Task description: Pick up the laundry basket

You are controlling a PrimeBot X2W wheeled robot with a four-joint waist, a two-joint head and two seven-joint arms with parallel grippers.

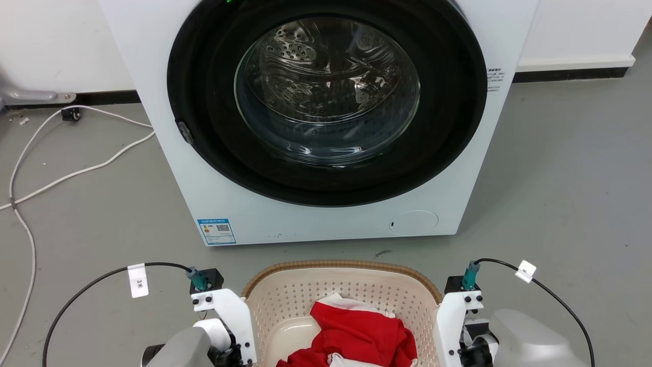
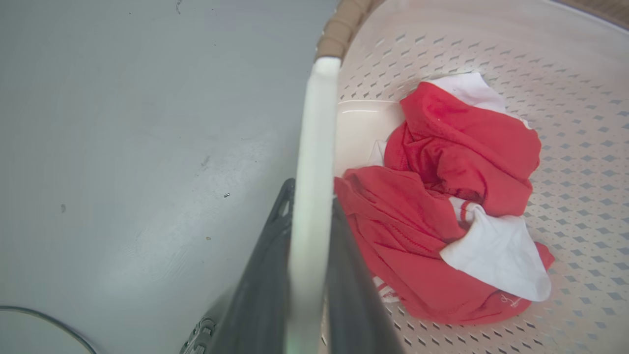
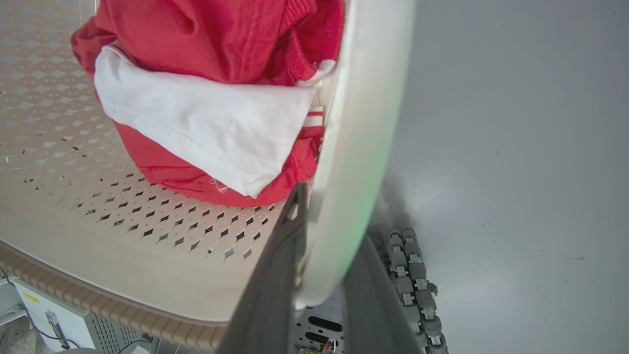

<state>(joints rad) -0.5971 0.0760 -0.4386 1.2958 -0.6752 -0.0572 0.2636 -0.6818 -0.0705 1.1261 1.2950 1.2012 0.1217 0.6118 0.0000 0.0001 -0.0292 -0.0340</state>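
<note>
The laundry basket [image 1: 305, 298], cream and perforated with a brown woven-look rim [image 1: 341, 264], sits low in the head view just before the washer. Red and white clothes [image 1: 359, 334] lie in it. My two white wrist brackets flank it, left [image 1: 226, 311] and right [image 1: 451, 318]. In the left wrist view my left gripper [image 2: 312, 194] is shut on the basket's white side handle [image 2: 317, 137], one dark finger on each side. My right gripper [image 3: 331, 216] clamps the other white handle [image 3: 361, 123] the same way. I cannot tell whether the basket rests on the floor.
A white front-loading washer [image 1: 458, 168] with its round glass door shut stands right behind the basket. White cables [image 1: 76, 173] trail over the grey floor at the left. Open floor lies to both sides. A grey cable chain [image 3: 413, 275] shows below my right gripper.
</note>
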